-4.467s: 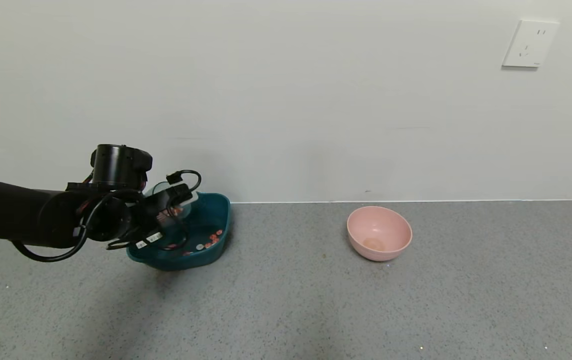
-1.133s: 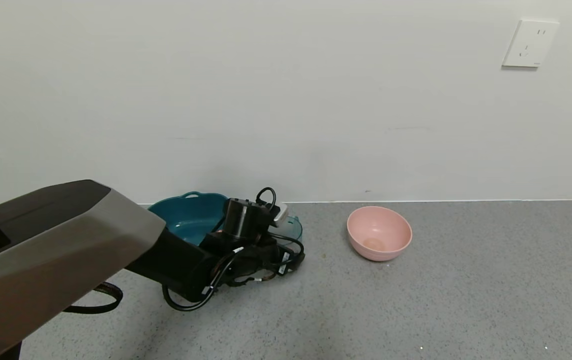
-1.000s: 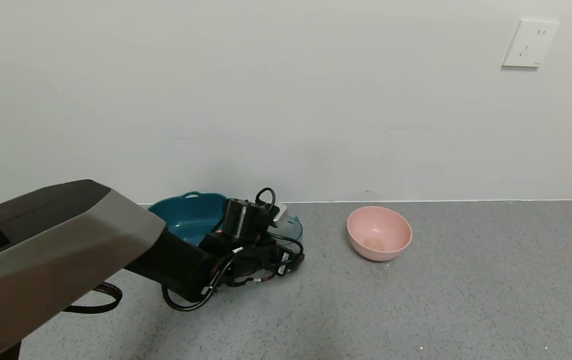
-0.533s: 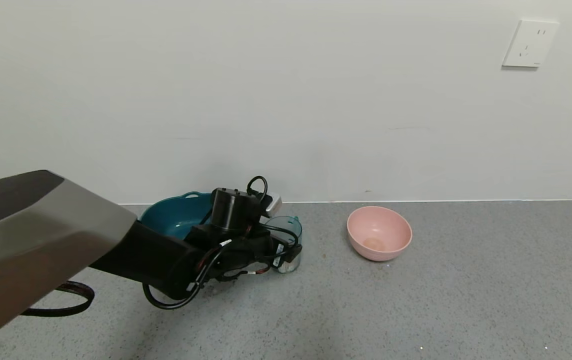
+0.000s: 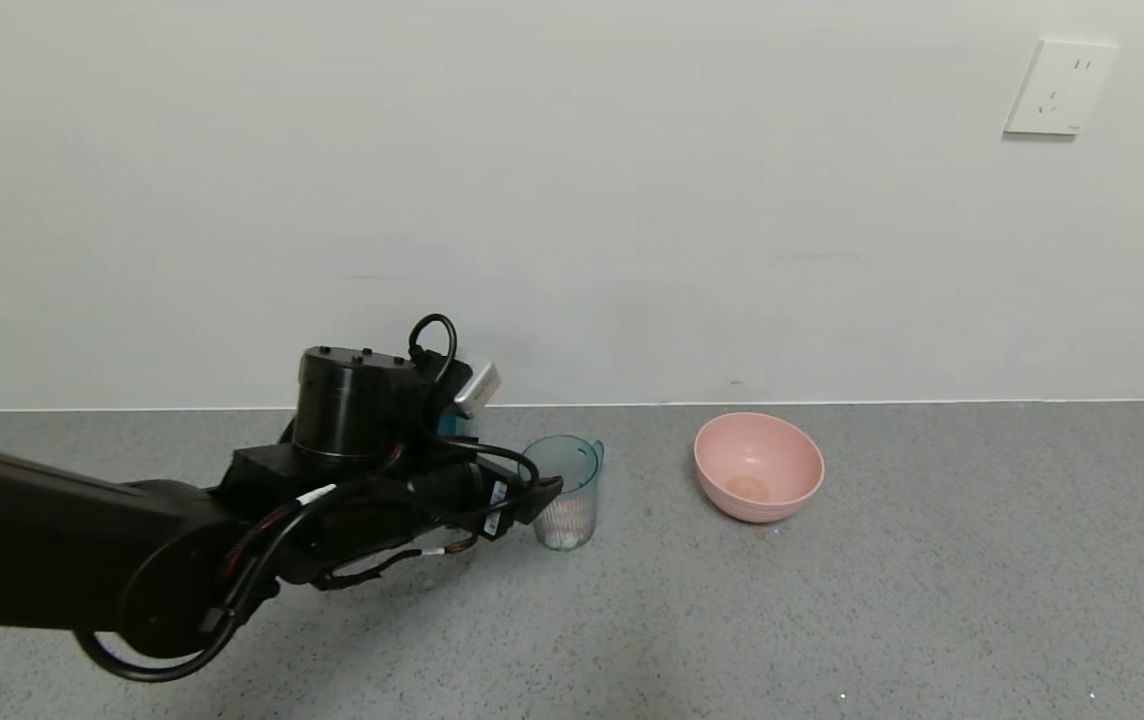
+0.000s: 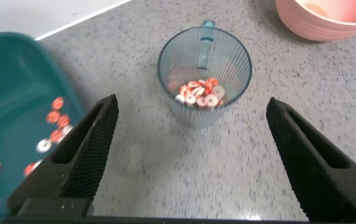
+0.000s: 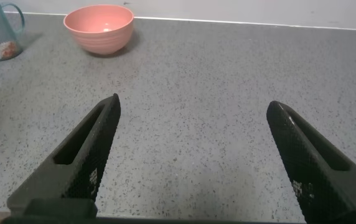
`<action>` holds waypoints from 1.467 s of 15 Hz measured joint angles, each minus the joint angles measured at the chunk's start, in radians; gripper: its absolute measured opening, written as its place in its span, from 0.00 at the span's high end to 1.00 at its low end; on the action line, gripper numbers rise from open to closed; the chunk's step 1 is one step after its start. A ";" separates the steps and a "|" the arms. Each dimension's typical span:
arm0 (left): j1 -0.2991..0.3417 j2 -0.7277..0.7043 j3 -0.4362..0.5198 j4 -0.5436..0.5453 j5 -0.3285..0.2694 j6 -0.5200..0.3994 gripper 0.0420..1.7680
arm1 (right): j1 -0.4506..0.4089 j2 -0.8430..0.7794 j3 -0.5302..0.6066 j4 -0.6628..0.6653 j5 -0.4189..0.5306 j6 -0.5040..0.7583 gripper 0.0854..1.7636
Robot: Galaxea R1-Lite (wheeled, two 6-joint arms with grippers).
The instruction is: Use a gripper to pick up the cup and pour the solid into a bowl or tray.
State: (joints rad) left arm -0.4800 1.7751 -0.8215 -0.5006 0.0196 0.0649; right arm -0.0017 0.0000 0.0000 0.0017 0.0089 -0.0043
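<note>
A: Where is the cup (image 5: 566,489)?

B: It stands on the tabletop (image 5: 832,600), beside the tub (image 6: 10,118). The left gripper (image 6: 190,155) hangs just left of it, jaws wide open, holding nothing.

A: Is the pouring done?

B: Partly, I think. Some pieces (image 6: 50,121) lie in the tub, but more sit in the cup. The tub is mostly hidden, so I can't count. The right gripper (image 7: 193,155) waits, open and empty.

The head view looks forward and down across the surface (image 5: 832,600) toward the wall. The left wrist view looks steeply down, close to the cup (image 6: 204,81). The right wrist view looks low across the surface. All three share the cup and pink bowl (image 7: 98,28).
</note>
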 joint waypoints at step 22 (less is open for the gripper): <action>0.053 -1.106 0.365 0.685 0.345 -0.003 0.03 | 0.000 0.000 0.000 0.000 0.000 0.000 0.03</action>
State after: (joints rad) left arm -0.4266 0.6687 -0.4568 0.1847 0.3645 0.0615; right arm -0.0017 0.0004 0.0000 0.0017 0.0089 -0.0043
